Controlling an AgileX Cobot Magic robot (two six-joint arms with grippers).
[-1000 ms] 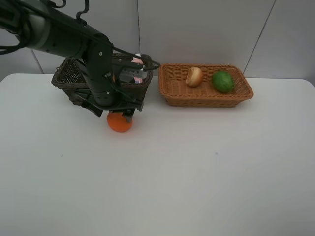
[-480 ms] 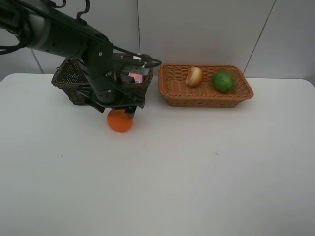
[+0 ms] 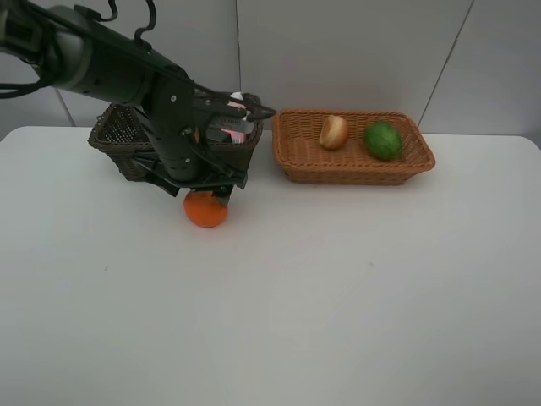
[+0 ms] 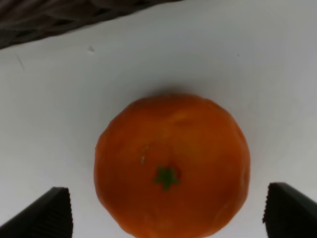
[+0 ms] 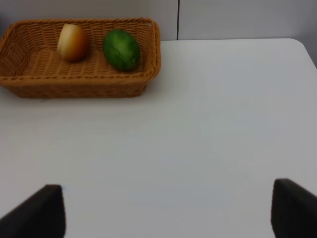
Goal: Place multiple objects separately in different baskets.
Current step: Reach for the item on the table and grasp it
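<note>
Orange and round, the mandarin sits on the white table, just in front of the dark brown basket; its little green stem mark faces up in the left wrist view; it is the landmark for everything else.

Right above the mandarin hangs the left gripper; the black left arm comes in from the far side beyond the dark basket, bends down over the basket's front edge and points its wrist straight down at the fruit; the two fingers stand wide apart, one on each side of the mandarin, and in the left wrist view one fingertip shows well clear of the peel, so nothing is being held.

Behind the mandarin, the dark brown basket stands partly hidden by the arm; something pink and white peeks out at its near right corner, but it is too hidden to name.

Off to the right of the mandarin and a bit further back lies the light tan basket; inside it rest a red-yellow peach-like fruit and a green lime, side by side and not touching.

Far to the right of the mandarin, the right gripper shows only in its own wrist view; its fingers are spread wide over bare table, holding nothing, and it looks toward the tan basket.
</note>
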